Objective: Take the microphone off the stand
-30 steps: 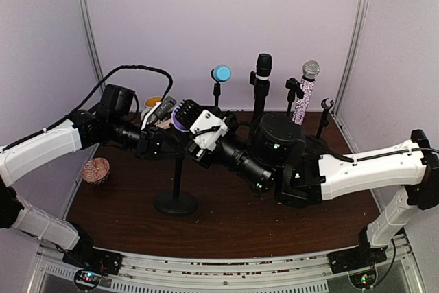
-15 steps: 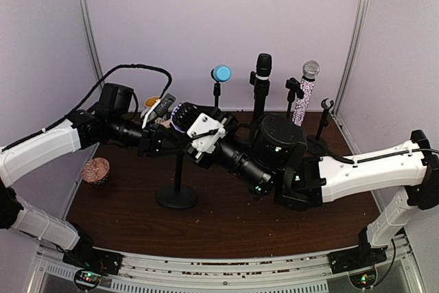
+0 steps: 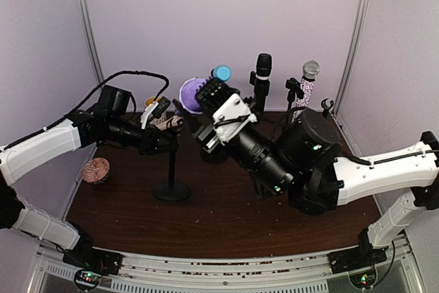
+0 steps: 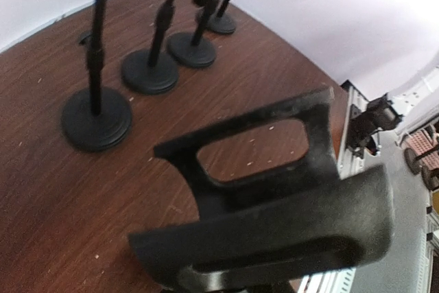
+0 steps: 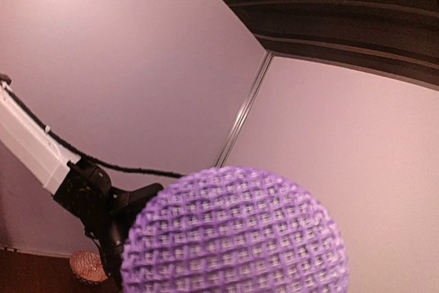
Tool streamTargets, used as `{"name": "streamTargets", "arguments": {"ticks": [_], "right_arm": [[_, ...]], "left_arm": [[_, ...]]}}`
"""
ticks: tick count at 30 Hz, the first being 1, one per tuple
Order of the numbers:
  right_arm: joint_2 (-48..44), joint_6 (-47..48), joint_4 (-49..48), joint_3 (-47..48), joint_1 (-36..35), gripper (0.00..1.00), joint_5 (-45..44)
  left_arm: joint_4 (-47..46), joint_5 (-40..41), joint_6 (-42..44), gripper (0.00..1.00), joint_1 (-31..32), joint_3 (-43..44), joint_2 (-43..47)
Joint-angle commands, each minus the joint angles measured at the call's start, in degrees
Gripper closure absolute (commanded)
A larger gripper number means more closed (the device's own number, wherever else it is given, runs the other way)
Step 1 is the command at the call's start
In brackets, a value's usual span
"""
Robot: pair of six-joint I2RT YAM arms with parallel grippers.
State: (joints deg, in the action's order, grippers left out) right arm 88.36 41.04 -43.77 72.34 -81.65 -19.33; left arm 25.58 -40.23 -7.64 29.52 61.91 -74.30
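Changed from a second ago: purple microphone (image 3: 194, 94) up and off the stand (image 3: 171, 169), no longer lying low between the two grippers. Now raised above and to the right of the stand top, clear of it. Stand base slid a little toward the back of the table (image 3: 226, 224).

Nearest: round stand base on the brown wood, post upright. At the post's top, left gripper (image 3: 163, 125) closed tight on the stand, just by the clip (image 4: 274, 204). From the left wrist, clip black, slotted and holding nothing.

Higher and just behind: right gripper (image 3: 214, 94) clamped around the purple microphone's body, mesh head pointing left and filling the right wrist view.

Farthest, along the back wall: blue-headed microphone (image 3: 221, 72), black microphone (image 3: 263, 66) and glittered microphone (image 3: 309, 80), each up on its own stand.
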Motion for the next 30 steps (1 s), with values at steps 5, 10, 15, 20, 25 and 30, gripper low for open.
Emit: {"name": "streamTargets", "arguments": {"ticks": [5, 10, 15, 20, 25, 30], "right_arm": [[-5.46, -0.7, -8.49, 1.18, -0.42, 0.76, -4.8], [-9.48, -13.38, -3.71, -5.69, 2.66, 0.81, -14.61], [-17.04, -37.31, 0.76, -18.24, 7.81, 0.87, -24.68], [-23.45, -63.9, 17.27, -26.75, 14.52, 0.9, -29.61], [-26.75, -87.2, 39.04, -28.87, 22.17, 0.98, -29.92], [-30.11, -96.77, 45.57, -33.57, 27.52, 0.99, -29.01]], "left_arm": [[1.14, 3.72, -0.23, 1.0, -2.0, -0.11, 0.06], [3.07, 3.07, 6.73, 1.0, -2.31, 0.96, 0.65], [4.3, 1.96, 9.28, 1.0, -3.82, 2.33, 0.69], [4.34, 0.83, 10.41, 1.0, -4.42, 3.83, 0.65], [5.28, 0.4, 12.91, 1.0, -4.46, 5.41, 0.52], [5.44, 0.68, 13.62, 1.0, -5.32, 6.47, 0.22]]}}
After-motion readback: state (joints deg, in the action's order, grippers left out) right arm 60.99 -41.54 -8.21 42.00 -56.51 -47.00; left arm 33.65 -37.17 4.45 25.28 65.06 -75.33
